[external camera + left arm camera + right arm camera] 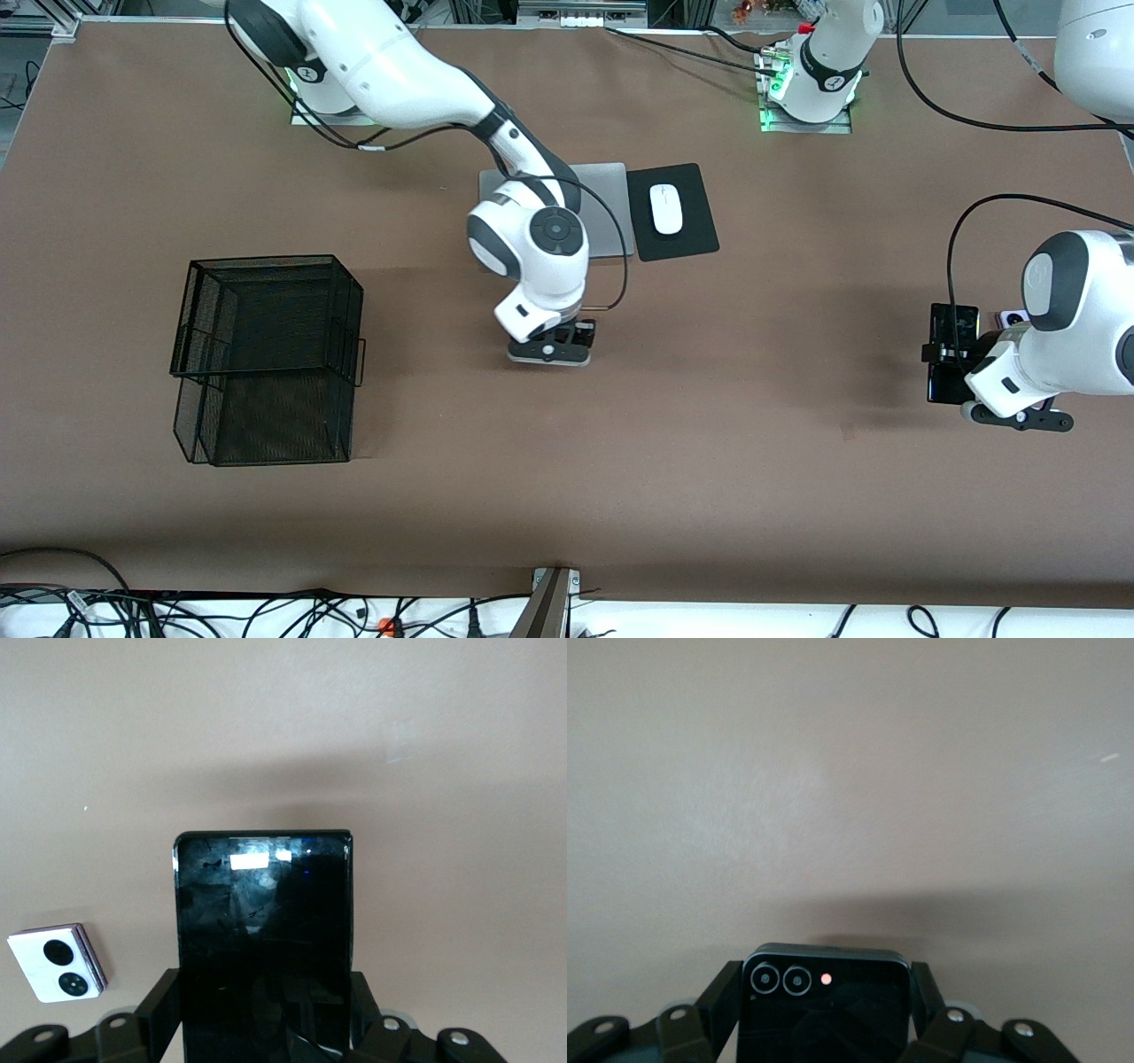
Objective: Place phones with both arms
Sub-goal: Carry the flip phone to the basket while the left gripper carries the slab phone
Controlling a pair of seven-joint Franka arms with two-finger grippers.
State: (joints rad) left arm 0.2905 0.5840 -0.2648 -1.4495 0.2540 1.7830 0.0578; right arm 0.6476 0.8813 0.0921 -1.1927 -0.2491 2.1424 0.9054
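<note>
Wire basket (266, 359) sits closest. My left gripper (266, 1028) pinches the slab phone (263, 939) by its slick glass edges; my right gripper (824, 1028) squeezes the small black flip phone (824, 1010), light and rigid. Lilac flip phone (58, 963) lies beside the slab.

A wire basket (266, 354) is set on the table (709, 496) toward the right arm's end. A laptop (607, 213) is placed near the robots' bases, with a mouse (666, 209) on a mouse pad (687, 239) just beside it toward the left arm's end. The square flip phone (824, 1014) is gripped by the right gripper (554, 347), nearer the front camera than the laptop. The slab phone (264, 948) is clamped in the left gripper (952, 354) at the left arm's end, with the small flip phone (58, 961) lying just beside it on the table.
</note>
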